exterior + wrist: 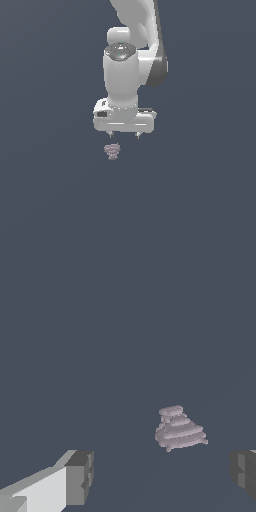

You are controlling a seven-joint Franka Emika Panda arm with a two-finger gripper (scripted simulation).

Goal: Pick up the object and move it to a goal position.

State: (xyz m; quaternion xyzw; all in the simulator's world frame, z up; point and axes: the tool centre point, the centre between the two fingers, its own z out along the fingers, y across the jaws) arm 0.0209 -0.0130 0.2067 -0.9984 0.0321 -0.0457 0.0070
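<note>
The object [112, 151], a small knobbly mauve-grey lump, sits below the white gripper [124, 135] in the exterior view, clear of the fingertips with a gap of bare surface between them. It lies toward the exterior view's left, roughly under the fingertip on that side rather than centred between the 2. There it looks wider at its top than at its base. In the wrist view the object [180, 430] appears as a stack of ridged layers, resting alone on the plain dark slate-blue surface [100, 346], and it lies between the 2 dark grey fingertips [80, 477] but well beyond them, nearer the one at the frame's edge. The jaws stand wide apart and hold nothing. Farther up in the exterior view, the gripper hangs straight down from the white arm [121, 75], whose upper links rise out of frame.
</note>
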